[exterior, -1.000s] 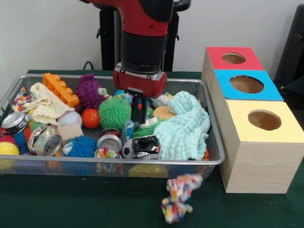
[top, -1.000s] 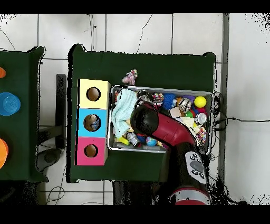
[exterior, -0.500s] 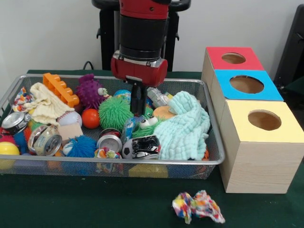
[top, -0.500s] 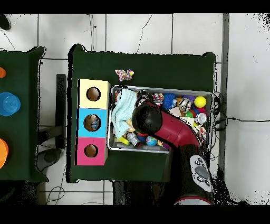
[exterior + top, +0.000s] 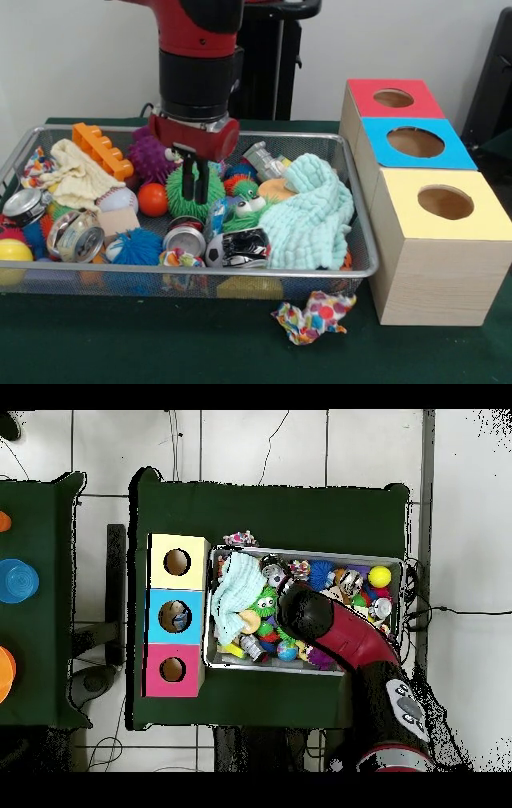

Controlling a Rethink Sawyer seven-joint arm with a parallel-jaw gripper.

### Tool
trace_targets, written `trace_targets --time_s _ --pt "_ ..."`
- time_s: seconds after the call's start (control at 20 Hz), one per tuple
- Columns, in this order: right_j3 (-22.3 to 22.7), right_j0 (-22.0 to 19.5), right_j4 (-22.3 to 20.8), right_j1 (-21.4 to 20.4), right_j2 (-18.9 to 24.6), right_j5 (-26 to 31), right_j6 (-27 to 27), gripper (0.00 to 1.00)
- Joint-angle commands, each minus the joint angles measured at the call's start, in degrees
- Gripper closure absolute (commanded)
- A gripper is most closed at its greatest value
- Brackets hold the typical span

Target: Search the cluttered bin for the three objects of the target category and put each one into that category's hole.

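Front view
Gripper [image 5: 196,182]: over the green spiky ball [image 5: 192,192], fingers parted, holding nothing.
Wire bin [image 5: 352,268]: crammed with toys, cans and a mint cloth [image 5: 308,214].
Patterned rag [image 5: 314,312]: on the counter [image 5: 120,344], at 6 o'clock from the cloth, outside the bin.
Boxes: red [image 5: 392,98], blue [image 5: 416,142], yellow [image 5: 444,204], at 3 o'clock from the bin.

Overhead view
Arm [image 5: 345,639]: across the bin from 5 o'clock.
Rag [image 5: 239,539]: beside the yellow box [image 5: 178,562].

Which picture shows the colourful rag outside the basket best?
The front view: the colourful rag lies in plain sight on the green table, just in front of the basket. The overhead view shows it only as a small speck beside the basket's edge.
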Motion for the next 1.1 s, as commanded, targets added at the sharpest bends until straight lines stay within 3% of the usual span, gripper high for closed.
trace_targets --time_s 0.05,0.15,0.6,0.85,1.1 --pt "1.55 -1.04 -0.56 3.26 4.66 3.13 7.11 0.0" --pt "0.8 0.25 -0.13 3.33 3.19 4.13 8.11 0.0" --pt "1.0 0.15 0.84 2.76 4.03 2.43 9.25 0.0" --pt "1.85 -1.84 -0.13 1.18 7.29 4.19 6.1 0.0" --pt "4.02 -1.89 0.76 -1.75 8.69 4.25 7.19 0.0"
